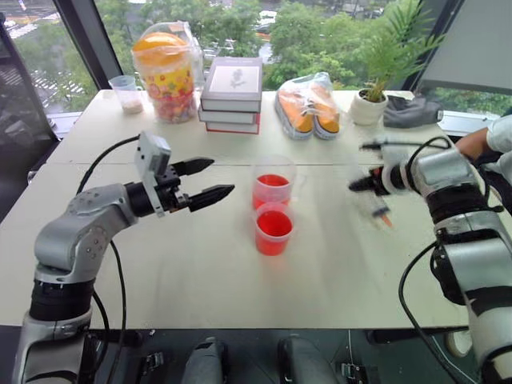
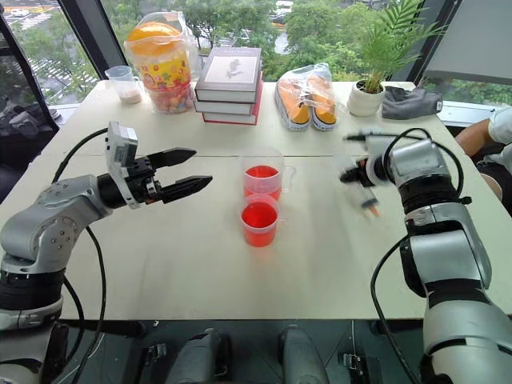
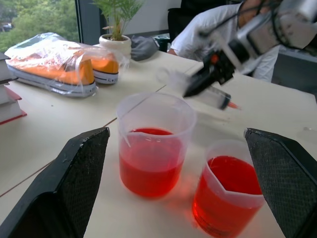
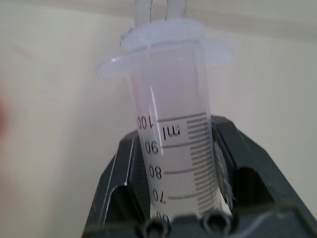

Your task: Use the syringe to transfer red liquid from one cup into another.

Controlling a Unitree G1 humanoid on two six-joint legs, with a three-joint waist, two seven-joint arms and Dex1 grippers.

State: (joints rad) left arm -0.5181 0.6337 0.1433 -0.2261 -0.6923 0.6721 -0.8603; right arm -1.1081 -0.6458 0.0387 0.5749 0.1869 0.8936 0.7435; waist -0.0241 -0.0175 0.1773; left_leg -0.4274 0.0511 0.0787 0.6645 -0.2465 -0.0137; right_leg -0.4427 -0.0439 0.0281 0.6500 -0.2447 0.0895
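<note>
- Pale table [image 1: 160, 264] by big windows, trees outside; books [image 1: 232, 96], bagged shoes [image 1: 308, 104], potted plant [image 1: 372, 100] along far edge.
- Two cups of red liquid [image 1: 274, 224] at centre.
- Right gripper [image 1: 364, 184] clenched on the syringe [image 4: 173, 148], above the table right of the cups.
- Left gripper [image 1: 210, 180] spread, empty.
</note>
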